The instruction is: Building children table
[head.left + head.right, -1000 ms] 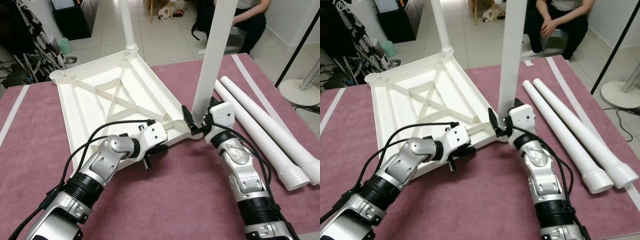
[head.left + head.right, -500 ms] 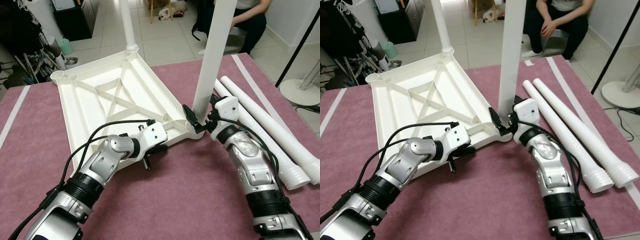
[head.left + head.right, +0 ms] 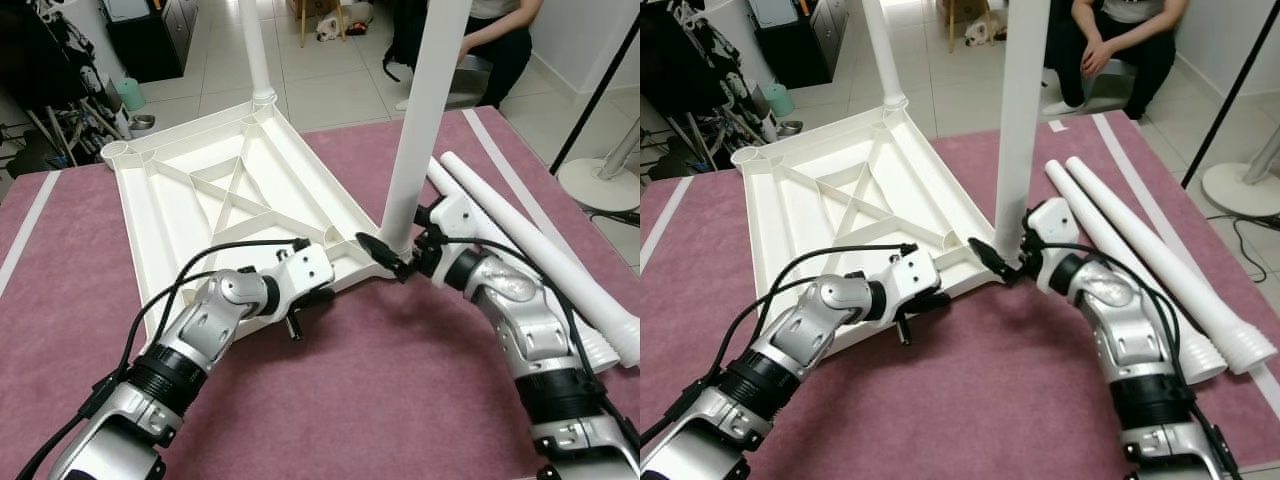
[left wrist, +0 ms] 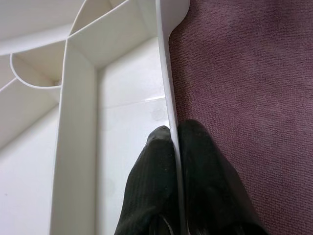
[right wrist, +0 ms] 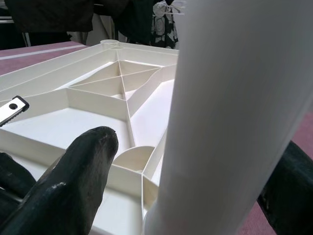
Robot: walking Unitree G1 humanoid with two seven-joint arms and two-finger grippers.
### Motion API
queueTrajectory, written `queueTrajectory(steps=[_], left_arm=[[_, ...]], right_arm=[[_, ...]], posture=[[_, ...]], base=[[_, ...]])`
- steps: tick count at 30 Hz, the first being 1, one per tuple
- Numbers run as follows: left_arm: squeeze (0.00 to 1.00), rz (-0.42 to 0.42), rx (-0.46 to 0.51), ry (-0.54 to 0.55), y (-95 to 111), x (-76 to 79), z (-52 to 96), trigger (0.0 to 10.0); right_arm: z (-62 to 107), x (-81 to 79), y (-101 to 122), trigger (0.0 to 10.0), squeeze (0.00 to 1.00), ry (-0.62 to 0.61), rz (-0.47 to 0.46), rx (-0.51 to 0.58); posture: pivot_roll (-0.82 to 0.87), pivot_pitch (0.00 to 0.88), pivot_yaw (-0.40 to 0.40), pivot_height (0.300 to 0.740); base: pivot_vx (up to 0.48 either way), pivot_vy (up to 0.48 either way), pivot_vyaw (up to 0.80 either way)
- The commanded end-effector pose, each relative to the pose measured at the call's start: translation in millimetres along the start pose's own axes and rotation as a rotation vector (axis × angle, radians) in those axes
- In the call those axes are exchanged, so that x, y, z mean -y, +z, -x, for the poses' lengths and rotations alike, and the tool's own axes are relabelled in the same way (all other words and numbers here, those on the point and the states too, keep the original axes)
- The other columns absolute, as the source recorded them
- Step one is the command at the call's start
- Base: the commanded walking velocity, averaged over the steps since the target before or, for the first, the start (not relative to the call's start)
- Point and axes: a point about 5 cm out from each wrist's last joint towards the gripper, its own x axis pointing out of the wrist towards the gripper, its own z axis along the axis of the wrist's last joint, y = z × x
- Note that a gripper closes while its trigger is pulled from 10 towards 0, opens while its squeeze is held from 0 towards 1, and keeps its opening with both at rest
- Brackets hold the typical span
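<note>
Jaws of left gripper [image 4: 175,147] pinch tabletop [image 3: 200,190] rim.

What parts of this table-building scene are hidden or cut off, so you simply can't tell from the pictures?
- Standing leg: its top runs off the eye views' upper edge.
- That leg's foot in the tabletop corner: covered by the right claw, so how far it is seated is unclear.
- Right claw's grip: in its wrist view the leg blocks the gap.
- Seated person: cut off at the top edge.
- Loose legs: partly behind the right arm.
</note>
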Motion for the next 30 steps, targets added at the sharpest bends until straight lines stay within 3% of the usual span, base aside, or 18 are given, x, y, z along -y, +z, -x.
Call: queueTrajectory(steps=[1,10,11,12,16,17,30], left_arm=[[0.00,-0.038,-0.014,0.082,-0.1,-8.4,5.4,10.0],[0.00,-0.036,-0.015,0.085,-0.3,-8.3,5.3,10.0],[0.00,-0.036,-0.016,0.086,-0.3,-8.4,5.4,10.0],[0.00,-0.036,-0.016,0.087,-0.5,-8.5,5.6,10.0],[0.00,-0.035,-0.017,0.087,-0.7,-8.5,5.8,10.0],[0.00,-0.035,-0.017,0.087,-0.8,-8.4,5.8,10.0],[0.00,-0.036,-0.018,0.089,-0.6,-9.0,5.1,10.0]], right_arm=[[-0.9,3.1,-1.1,10.0,0.00,0.014,0.003,-0.012],[-4.4,10.8,-0.9,10.0,0.00,0.056,0.012,-0.037],[-4.7,11.1,-1.0,8.4,0.00,0.060,0.017,-0.039],[-5.0,11.5,-1.1,5.5,0.00,0.061,0.019,-0.039],[-5.5,12.3,-1.3,5.5,0.00,0.062,0.020,-0.039],[-6.0,12.9,-1.3,0.0,0.00,0.058,0.019,-0.036],[-10.1,9.0,-4.7,0.0,0.00,0.066,0.011,-0.030]], posture=[[-0.08,0.006,0.177,0.740],[-0.08,0.005,0.177,0.740],[-0.08,0.005,0.177,0.740],[-0.08,0.005,0.177,0.740],[-0.08,0.005,0.177,0.740],[-0.08,0.005,0.177,0.740],[-0.08,0.005,0.178,0.740]], base=[[0.000,0.000,0.00],[0.000,0.000,0.00],[0.000,0.000,0.00],[0.000,0.000,0.00],[0.000,0.000,0.00],[0.000,0.000,0.00],[0.000,0.000,0.00]])
